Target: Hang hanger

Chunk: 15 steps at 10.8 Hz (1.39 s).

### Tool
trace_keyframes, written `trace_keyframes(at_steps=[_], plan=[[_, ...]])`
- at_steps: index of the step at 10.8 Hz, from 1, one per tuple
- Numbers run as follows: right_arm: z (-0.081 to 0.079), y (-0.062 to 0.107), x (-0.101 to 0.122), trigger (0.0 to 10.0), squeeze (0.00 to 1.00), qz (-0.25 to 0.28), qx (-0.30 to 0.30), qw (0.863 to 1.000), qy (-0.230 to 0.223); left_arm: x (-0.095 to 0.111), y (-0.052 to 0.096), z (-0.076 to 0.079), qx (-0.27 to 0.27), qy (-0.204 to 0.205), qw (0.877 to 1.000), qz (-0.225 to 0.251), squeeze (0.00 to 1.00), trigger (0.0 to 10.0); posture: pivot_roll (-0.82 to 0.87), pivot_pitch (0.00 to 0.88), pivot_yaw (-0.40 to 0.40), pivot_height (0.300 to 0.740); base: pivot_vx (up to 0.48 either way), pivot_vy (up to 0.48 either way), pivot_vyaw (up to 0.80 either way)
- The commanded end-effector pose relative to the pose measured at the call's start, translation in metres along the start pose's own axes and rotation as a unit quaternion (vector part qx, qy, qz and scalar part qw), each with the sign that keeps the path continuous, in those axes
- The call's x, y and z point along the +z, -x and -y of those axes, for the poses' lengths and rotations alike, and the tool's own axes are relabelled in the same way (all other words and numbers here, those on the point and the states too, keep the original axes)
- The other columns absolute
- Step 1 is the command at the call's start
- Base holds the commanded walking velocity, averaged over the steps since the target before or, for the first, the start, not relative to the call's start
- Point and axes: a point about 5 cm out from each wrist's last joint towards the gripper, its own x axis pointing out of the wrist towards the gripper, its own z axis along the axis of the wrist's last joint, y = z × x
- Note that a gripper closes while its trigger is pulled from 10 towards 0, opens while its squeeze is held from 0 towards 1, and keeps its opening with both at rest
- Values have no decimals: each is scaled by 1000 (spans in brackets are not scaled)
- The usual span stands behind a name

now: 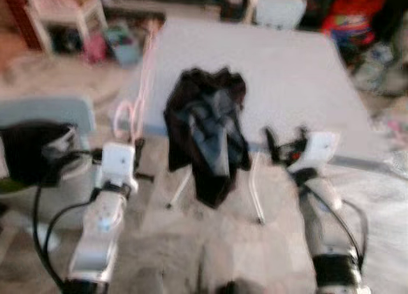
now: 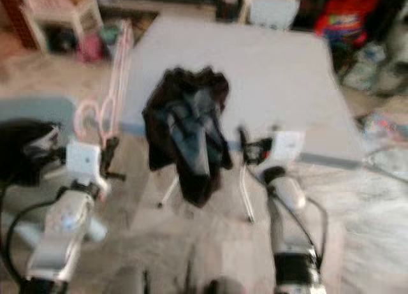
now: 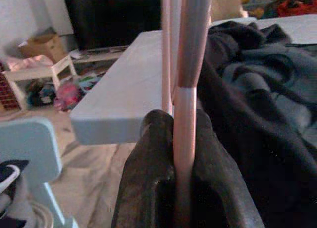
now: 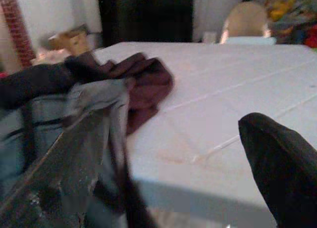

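Pink hangers (image 1: 145, 77) stand upright by the left edge of a white table (image 1: 274, 71), hooks down near my left gripper (image 1: 135, 144). In the left wrist view my left gripper (image 3: 181, 154) is shut on a pink hanger rod (image 3: 187, 65). A dark garment (image 1: 207, 131) lies bunched on the table's front edge and hangs over it. My right gripper (image 1: 285, 143) sits at that edge, just right of the garment, open and holding nothing. The right wrist view shows two black fingertips (image 4: 282, 163), the garment (image 4: 99, 89) and the tabletop beyond.
A light blue chair (image 1: 48, 109) with a black item (image 1: 32, 150) stands at my left. A white stool (image 1: 64, 10) and pink clutter (image 1: 95, 48) lie at the back left; red toys (image 1: 350, 13) and another chair (image 1: 280, 10) are behind the table.
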Motion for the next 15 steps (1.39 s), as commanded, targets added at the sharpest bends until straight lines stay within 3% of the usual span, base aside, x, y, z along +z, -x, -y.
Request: trace_keyframes(at_steps=[1, 7, 15], plan=[[-1, -2, 7, 10000, 0, 7, 12, 1000, -2, 10, -2, -1, 4, 0, 1000, 20, 0, 10000, -4, 58, -68, 740, 0, 0, 0], [-15, -4, 14, 10000, 0, 5, 53, 999, 4, 11, 7, 0, 8, 8, 1000, 19, 0, 10000, -1, 84, -82, 740, 0, 0, 133], [-14, -8, 14, 10000, 0, -5, 58, 998, 7, 12, 8, 3, 6, 13, 1000, 21, 0, 10000, -3, 89, -95, 740, 329, 0, 100]])
